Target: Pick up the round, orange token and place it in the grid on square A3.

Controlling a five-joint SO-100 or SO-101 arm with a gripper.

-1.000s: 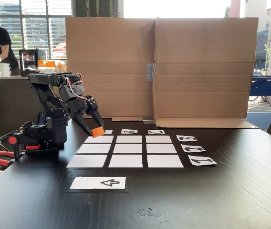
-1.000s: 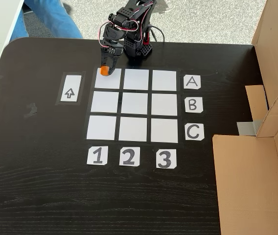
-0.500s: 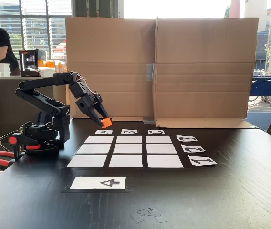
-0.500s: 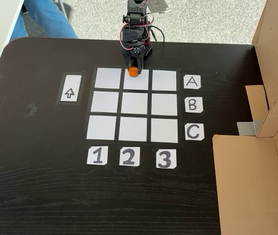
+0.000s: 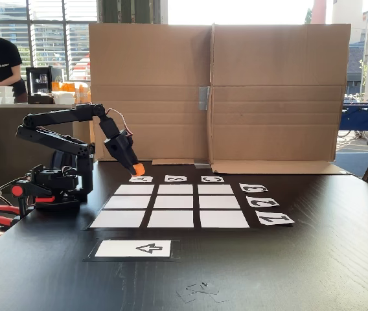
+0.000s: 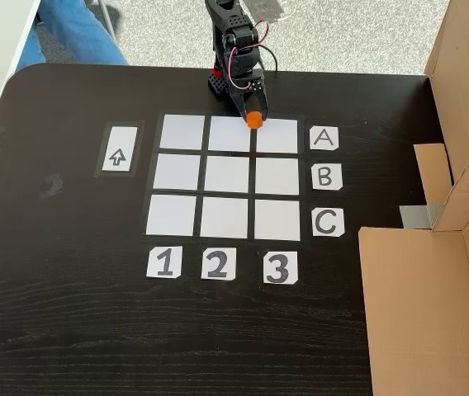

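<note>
1. Fixed views, both: pick-up looks done. Gripper [image 6: 253, 115] has its fingers closed tight on the token [image 6: 253, 119], which is off the table and carried at the fingertips.
2. Side-on fixed view: token [image 5: 138, 169] hangs clear above the black sheet, near the far edge of the grid [image 5: 171, 202], just above the letter labels. Gripper [image 5: 136, 168] points down and fwd; arm stretched out from its base at left.
3. Top-down fixed view: token sits over the top row, abt on the dark gap between the middle cell and square A3 [image 6: 278, 136], at the row's upper edge. So not yet centred over the target; camera angle + height make exact position hard to call.
4. Left to do, my read: shift a bit more toward the A label [image 6: 324, 139] side, reach fwd so token is over the cell's middle, lower till it touches paper, let go, pull back.
5. Progress est.: grasp + most of carry done; final alignment, descent and release outstanding. All nine cells are bare white.
6. Risk: token is narrower than a cell, so there's margin, but releasing here would prob land it on the cell border.
</note>
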